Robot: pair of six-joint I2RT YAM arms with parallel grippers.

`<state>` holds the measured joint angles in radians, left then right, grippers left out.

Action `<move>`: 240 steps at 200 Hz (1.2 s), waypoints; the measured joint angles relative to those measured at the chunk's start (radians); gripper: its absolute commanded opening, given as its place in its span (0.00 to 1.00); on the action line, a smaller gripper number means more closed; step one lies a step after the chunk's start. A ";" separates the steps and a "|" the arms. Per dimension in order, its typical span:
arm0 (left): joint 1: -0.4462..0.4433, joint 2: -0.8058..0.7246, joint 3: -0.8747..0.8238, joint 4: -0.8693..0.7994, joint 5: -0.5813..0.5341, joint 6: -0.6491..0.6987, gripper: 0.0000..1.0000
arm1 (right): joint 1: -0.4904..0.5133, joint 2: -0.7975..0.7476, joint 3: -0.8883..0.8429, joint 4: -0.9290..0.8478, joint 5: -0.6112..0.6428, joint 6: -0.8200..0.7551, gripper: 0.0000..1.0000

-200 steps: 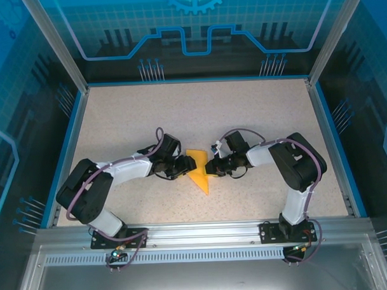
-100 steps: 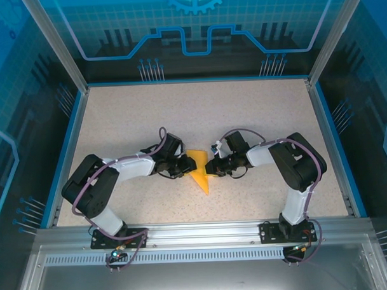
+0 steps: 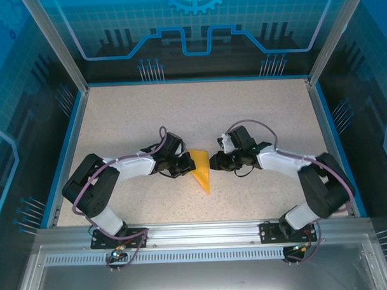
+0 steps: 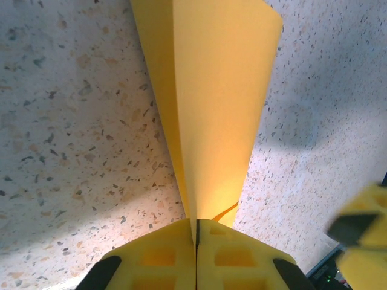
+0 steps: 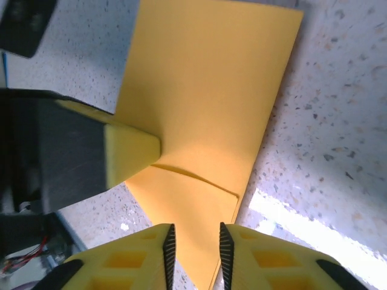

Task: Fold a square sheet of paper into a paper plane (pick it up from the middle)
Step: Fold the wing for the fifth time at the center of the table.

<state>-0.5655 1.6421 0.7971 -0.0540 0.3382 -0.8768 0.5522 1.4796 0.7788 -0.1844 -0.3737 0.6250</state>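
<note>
The orange-yellow paper lies mid-table as a narrow folded dart whose tip points toward the near edge. My left gripper is at its left side. In the left wrist view it is shut on the paper's left edge, and the folded sheet rises as a fan away from the jaws. My right gripper is at the paper's right edge. In the right wrist view it is open, its jaws apart over the paper, holding nothing. The left fingertip presses on the sheet beside a diagonal crease.
The speckled tabletop is bounded by a blue rim and dark, blue-patterned enclosure walls. The right arm's elbow sticks out toward the right rim. A blurred yellow fingertip of the right gripper is close at the left wrist view's lower right.
The right arm has swung its elbow out to the right and its gripper has shifted slightly back. The paper looks narrower than before. The left arm has barely moved.
</note>
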 measured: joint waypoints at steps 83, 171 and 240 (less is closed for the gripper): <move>-0.002 0.000 0.045 -0.023 0.000 -0.016 0.06 | 0.443 -0.178 -0.086 -0.055 0.587 -0.024 0.48; 0.000 0.014 0.060 -0.047 -0.010 -0.021 0.05 | 0.591 0.121 0.115 -0.138 0.868 -0.081 0.40; 0.000 0.021 0.066 -0.054 -0.015 -0.030 0.05 | 0.610 0.170 0.126 -0.146 0.918 -0.083 0.38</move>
<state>-0.5655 1.6627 0.8635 -0.1078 0.3229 -0.9070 1.1622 1.6497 0.9047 -0.3302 0.5442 0.5423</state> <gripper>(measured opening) 0.061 0.378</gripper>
